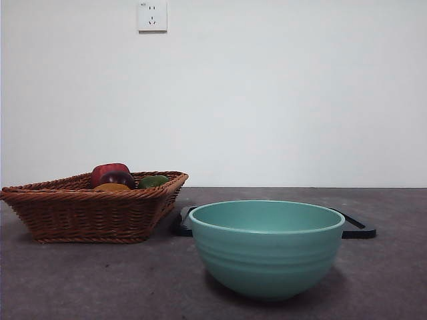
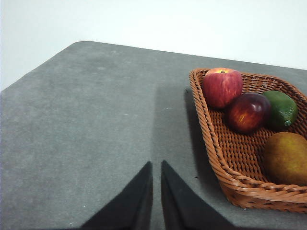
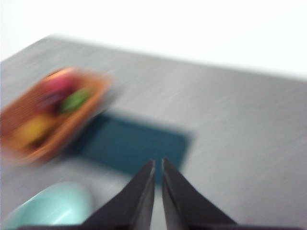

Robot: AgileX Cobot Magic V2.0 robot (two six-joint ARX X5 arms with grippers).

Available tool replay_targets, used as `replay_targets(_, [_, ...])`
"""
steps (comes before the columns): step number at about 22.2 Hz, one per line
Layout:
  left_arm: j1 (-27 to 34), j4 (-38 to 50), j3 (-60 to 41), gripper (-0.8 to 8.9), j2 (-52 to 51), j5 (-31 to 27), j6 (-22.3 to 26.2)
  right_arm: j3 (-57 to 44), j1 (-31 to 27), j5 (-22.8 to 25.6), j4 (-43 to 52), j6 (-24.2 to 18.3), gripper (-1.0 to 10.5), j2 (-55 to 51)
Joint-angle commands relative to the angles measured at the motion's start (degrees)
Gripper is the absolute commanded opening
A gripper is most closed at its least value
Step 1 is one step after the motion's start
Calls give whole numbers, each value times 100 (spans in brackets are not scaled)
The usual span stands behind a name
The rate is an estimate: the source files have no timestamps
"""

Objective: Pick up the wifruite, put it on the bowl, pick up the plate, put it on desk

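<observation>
1. Nearest the front camera stood the bowl (image 1: 267, 247), teal-green and ribbed, upright on the desk (image 1: 80, 280); nothing showed above its rim, though its inside was hidden from that low view
2. Directly behind the bowl lay the black tray (image 1: 357, 229), flat on the desk, only its ends showing to either side
3. Beside the tray stood the wicker basket (image 1: 87, 213) with four fruits: the wifruite (image 2: 286, 158) at the basket's near end in the left wrist view, apart from the red apple (image 2: 222, 87), the dark purple fruit (image 2: 248, 112) and the green fruit (image 2: 282, 108)
4. The left gripper (image 2: 157, 191) hung over bare desk just beside the basket, jaws nearly closed and empty
5. The right gripper (image 3: 158, 191) was over the desk near the tray, jaws likewise narrow and empty; that view was blurred
6. Judgement: the first step, picking up the wifruite, was not yet begun. The next move called for the left gripper to widen its jaws, shift over the basket rim and descend on the wifruite without nudging its neighbours
</observation>
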Motion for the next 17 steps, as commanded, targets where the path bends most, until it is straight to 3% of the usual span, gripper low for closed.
replay_targets(1, [-4, -33, -116, 27, -7, -11, 98, -1412, -713, -15, 1722, -326, 23, -601])
replay_targets(4, [-4, -33, -116, 27, -7, -11, 98, -3060, -1410, -11, 2968, -328, 23, -1381])
replay_targets(6, [-4, -33, -116, 27, -7, -11, 98, -3663, -1613, -11, 3220, -345, 23, -1711])
replay_targets(17, [-4, -33, -116, 27, -7, -11, 98, -5147, -1764, -103, 3541, -337, 23, -2527])
